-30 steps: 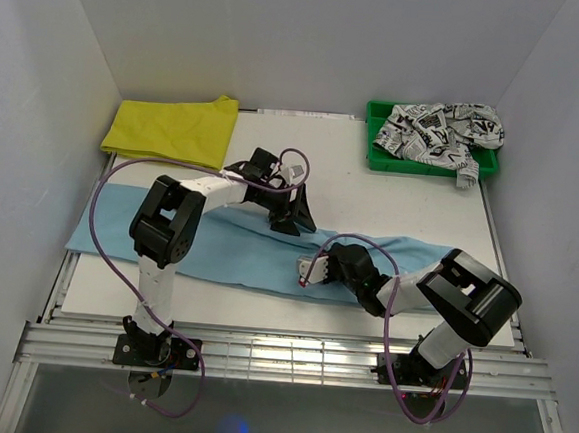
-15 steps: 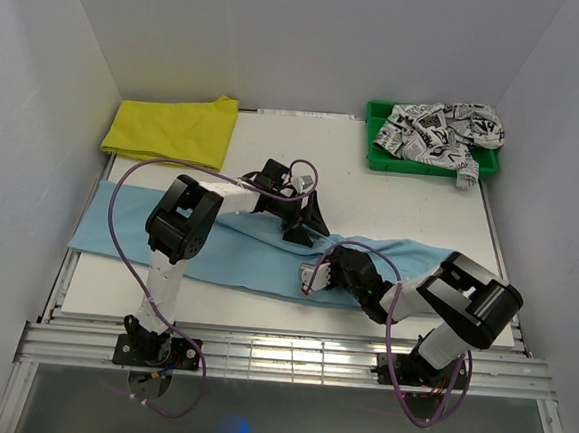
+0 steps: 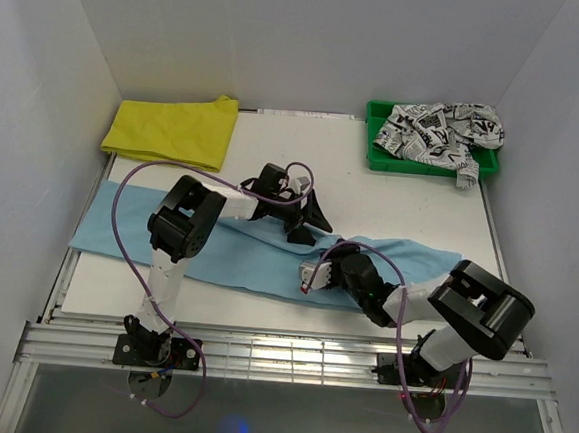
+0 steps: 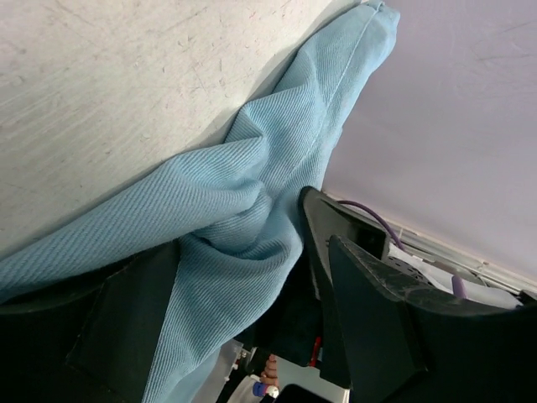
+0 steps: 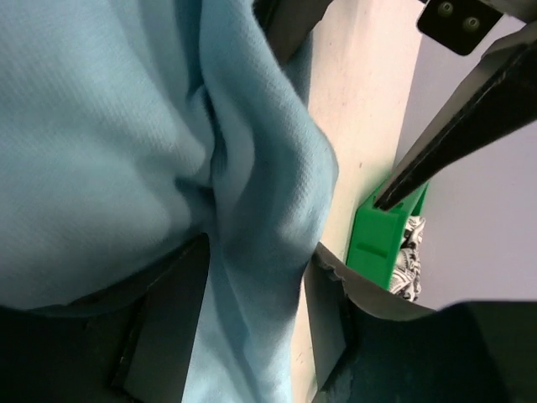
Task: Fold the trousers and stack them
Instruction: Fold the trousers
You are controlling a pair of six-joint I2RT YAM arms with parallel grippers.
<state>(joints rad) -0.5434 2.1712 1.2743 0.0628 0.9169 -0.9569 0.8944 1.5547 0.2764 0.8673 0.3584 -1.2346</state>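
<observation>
trousers [image 3: 167, 242]: flat across the near table [image 3: 401, 200], unfolded, ridged at mid-length | left gripper [image 4: 243, 252]: jaws spread, straddling the ridge | right gripper [image 5: 256, 260]: jaws spread astride a fold | risk: cloth may snag a finger as either lifts, dragging the leg askew

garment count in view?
3. Light blue trousers stretched across the table's near half; yellow garment at the far left corner; printed garment heaped in the green bin, far right. More may hide beneath it.
</observation>
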